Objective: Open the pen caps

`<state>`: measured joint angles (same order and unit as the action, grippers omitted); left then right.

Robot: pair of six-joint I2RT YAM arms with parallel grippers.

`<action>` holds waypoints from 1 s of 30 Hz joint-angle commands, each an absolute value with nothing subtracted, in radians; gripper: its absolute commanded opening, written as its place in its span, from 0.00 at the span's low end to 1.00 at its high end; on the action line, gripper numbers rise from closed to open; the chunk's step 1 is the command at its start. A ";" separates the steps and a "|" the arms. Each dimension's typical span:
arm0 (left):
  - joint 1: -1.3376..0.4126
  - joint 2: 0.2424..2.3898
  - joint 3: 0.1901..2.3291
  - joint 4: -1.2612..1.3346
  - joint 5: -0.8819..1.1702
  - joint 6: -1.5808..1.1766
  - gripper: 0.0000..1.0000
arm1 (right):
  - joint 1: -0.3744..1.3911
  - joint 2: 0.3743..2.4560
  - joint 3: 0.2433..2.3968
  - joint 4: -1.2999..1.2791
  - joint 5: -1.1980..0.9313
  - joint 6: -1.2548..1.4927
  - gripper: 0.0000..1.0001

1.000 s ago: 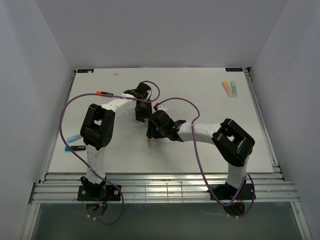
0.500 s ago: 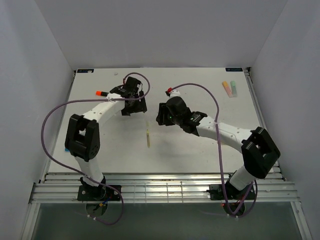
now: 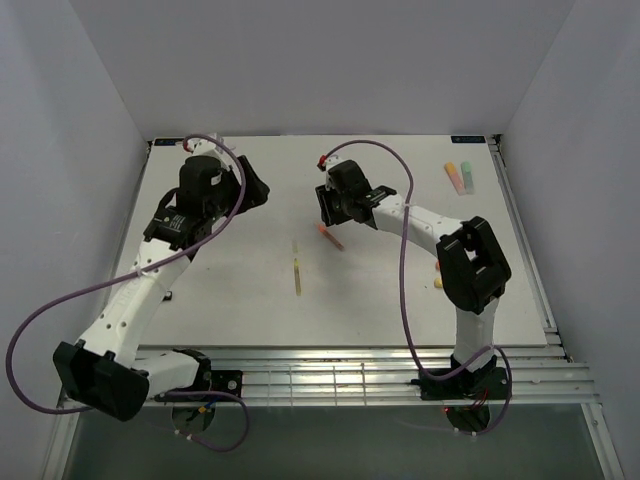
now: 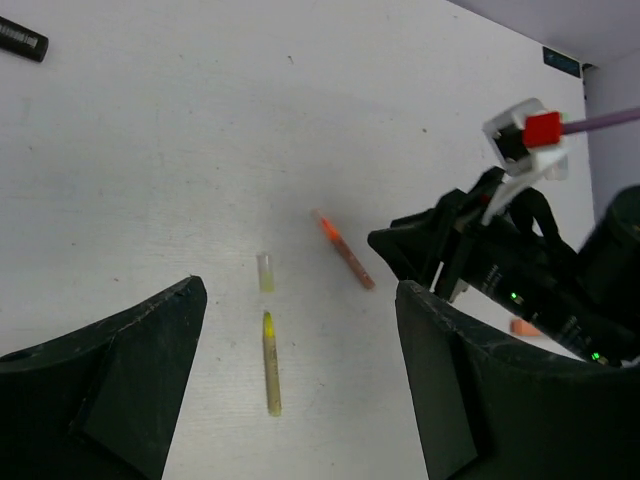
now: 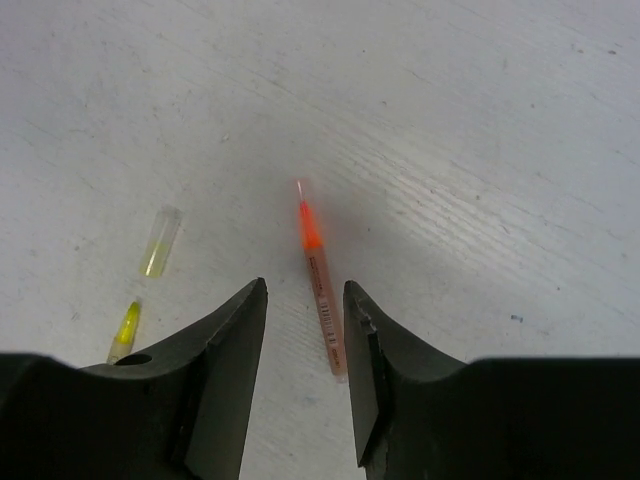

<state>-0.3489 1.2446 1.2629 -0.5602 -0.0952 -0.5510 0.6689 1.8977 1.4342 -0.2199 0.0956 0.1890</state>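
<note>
Found left tool (image 4: 300, 290) spread wide, gripping nothing, hanging over the far left part of the table (image 3: 230, 290).

Found right tool (image 5: 305, 288) parted as well, though narrower, poised over the orange pen (image 5: 322, 290) at mid-table. Saw the pen flat on the surface in the gap between the two fingers (image 5: 235, 370), bare table along most of its length, so not pinched. The fingertips do not touch the table.

Noted the orange pen capped, bright tip under a clear cap and pointing away from the right tool, toward the far left in the overhead view.

Logged yellow cap (image 4: 265, 272), clear and stubby, off its pen, lying on the table left of the orange pen. Placed it just far of the yellow pen (image 4: 270, 365), roughly in line with it, a small gap between, not touching. Saw the yellow pen's bare tip facing the cap.

Logged end of another orange pen (image 4: 523, 327) well to the right, beside the right arm's elbow link, partly hidden from above.

Spotted a cluster of pastel pens (image 3: 460, 178) side by side at the far right. Too small to tell if capped.

Spotted a black pen (image 4: 20, 38) at the left side of the table, only one end in view.
</note>
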 commanded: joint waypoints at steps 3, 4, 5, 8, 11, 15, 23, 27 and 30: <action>-0.350 1.082 1.112 -0.482 0.001 -0.566 0.80 | 0.652 2.003 1.603 -0.310 0.022 0.051 0.43; -0.350 1.063 1.095 -0.474 0.043 -0.568 0.79 | 0.650 2.032 1.618 -0.325 0.011 0.040 0.43; -0.350 1.031 1.080 -0.459 0.054 -0.574 0.78 | 0.650 2.042 1.629 -0.325 0.011 0.035 0.43; -0.350 1.000 1.034 -0.442 0.092 -0.591 0.78 | 0.649 2.072 1.643 -0.325 -0.029 0.025 0.43; -0.350 0.985 1.008 -0.436 0.117 -0.601 0.77 | 0.647 2.103 1.658 -0.328 -0.044 0.023 0.43; -0.350 0.960 0.976 -0.425 0.127 -0.609 0.77 | 0.647 2.128 1.669 -0.327 -0.067 0.025 0.43; -0.350 0.945 0.927 -0.413 0.155 -0.620 0.76 | 0.647 2.166 1.687 -0.327 -0.094 0.041 0.41; -0.350 0.933 0.917 -0.411 0.178 -0.627 0.74 | 0.649 2.183 1.686 -0.325 -0.081 0.037 0.38; -0.350 0.919 0.917 -0.416 0.186 -0.629 0.74 | 0.650 2.194 1.690 -0.324 -0.069 0.028 0.37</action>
<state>-0.3492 0.9623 0.9222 -0.4332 0.1581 -0.6220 0.6491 2.1704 1.6470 -0.3328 -0.0742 0.0441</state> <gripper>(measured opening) 0.740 0.371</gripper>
